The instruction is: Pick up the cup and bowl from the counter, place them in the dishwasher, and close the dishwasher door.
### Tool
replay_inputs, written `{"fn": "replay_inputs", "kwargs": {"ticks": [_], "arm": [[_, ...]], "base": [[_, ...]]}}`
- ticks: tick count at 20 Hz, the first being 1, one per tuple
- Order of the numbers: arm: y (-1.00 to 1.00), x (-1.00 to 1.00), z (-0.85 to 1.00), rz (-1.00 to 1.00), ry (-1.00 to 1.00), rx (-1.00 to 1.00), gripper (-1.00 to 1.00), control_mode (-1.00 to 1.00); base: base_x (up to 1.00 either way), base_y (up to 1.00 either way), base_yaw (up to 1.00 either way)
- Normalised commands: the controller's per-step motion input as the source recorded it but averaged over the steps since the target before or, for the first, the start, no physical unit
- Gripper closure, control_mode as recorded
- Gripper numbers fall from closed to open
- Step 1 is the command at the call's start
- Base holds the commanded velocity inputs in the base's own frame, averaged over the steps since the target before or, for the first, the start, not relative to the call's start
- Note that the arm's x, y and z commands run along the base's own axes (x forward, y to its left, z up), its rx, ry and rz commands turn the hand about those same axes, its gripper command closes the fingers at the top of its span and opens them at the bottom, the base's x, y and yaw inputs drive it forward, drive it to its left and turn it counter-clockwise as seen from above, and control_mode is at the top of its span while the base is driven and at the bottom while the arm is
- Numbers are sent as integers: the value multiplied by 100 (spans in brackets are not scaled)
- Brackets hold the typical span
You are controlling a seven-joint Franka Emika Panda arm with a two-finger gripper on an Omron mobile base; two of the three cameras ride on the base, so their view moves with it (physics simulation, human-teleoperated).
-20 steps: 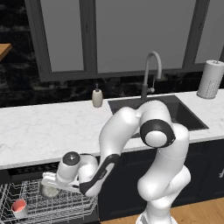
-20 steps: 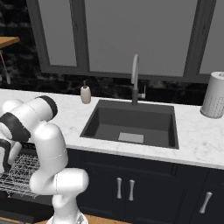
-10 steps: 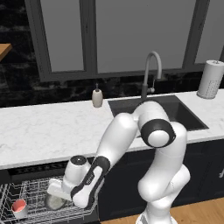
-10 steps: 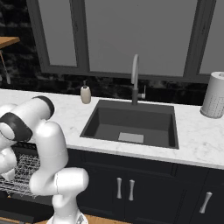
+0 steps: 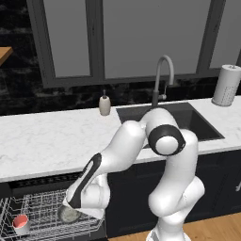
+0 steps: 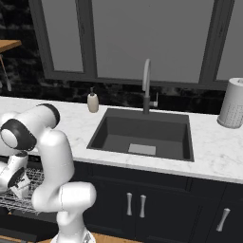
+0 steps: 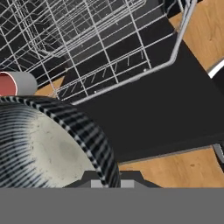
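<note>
I'm on the bowl's placement: the cup (image 5: pixel 20 223) already stands in the wire rack (image 5: pixel 42 207) at the lower left of the left base view. My gripper (image 7: pixel 109 181) is nearly shut, pinching the bowl (image 7: pixel 48 148) by its rim; the bowl fills the hand view's lower left. Next I judge I should lower, release inside the rack, withdraw, then shut the dishwasher door (image 7: pixel 166 118)

No readable text, label, brand or number appeared anywhere; the soap bottle (image 5: pixel 104 105) near the counter's (image 5: pixel 47 141) back edge looked plain, though it was perhaps too small to tell.
</note>
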Motion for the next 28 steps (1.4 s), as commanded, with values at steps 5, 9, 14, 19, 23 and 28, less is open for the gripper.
{"fn": "replay_inputs", "kwargs": {"ticks": [5,9,14,19,23,28], "arm": [[5,38,-1,0,0,-1,100,-100],[21,18,-17,0,0,-2,100,-100],[35,24,-29,-1,0,-4,100,-100],[34,22,-24,-1,0,-5,100,-100],[44,10,-14,-1,0,-5,100,-100],[33,33,-5,-2,0,-6,100,-100]], "base": [[0,0,0],[0,0,0],[0,0,0],[0,0,0],[0,0,0],[0,0,0]]}}
